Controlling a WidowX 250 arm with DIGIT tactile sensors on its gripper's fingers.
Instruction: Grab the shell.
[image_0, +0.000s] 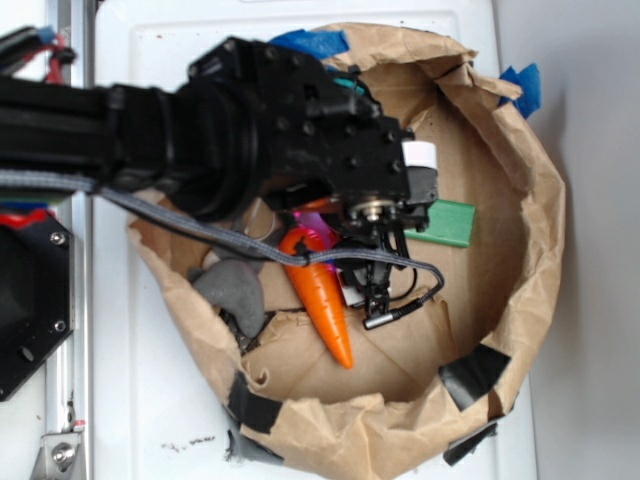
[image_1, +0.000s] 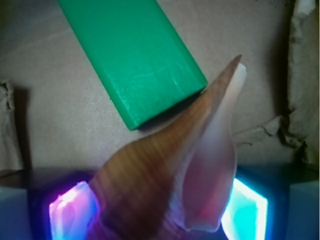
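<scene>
Exterior view. Black robot arm reaching in from the left over a round nest of crumpled brown paper (image_0: 520, 250), patched with black and blue tape, on a white table (image_0: 150, 400). Black gripper (image_0: 372, 290) pointing down into the nest, a loose black cable looped beneath it. Orange toy carrot (image_0: 325, 300) lying on the paper floor just left of the gripper, tip toward the near rim. Green rectangular block (image_0: 445, 222) flat on the paper to the gripper's right. Grey lumpy object (image_0: 232, 285) near the left wall of the nest. Shell hidden here by the arm.

Wrist view. Small conch seashell (image_1: 170, 175), tan-brown ribbed body with pale pinkish-cream flared lip, filling the middle of the frame, its point aimed up and right. Glowing finger pads (image_1: 70, 210), purple on one side and cyan on the other, pressed against both flanks of the shell: jaws closed onto it. Green block behind, its corner just beside the shell's tip; contact cannot be told.
</scene>
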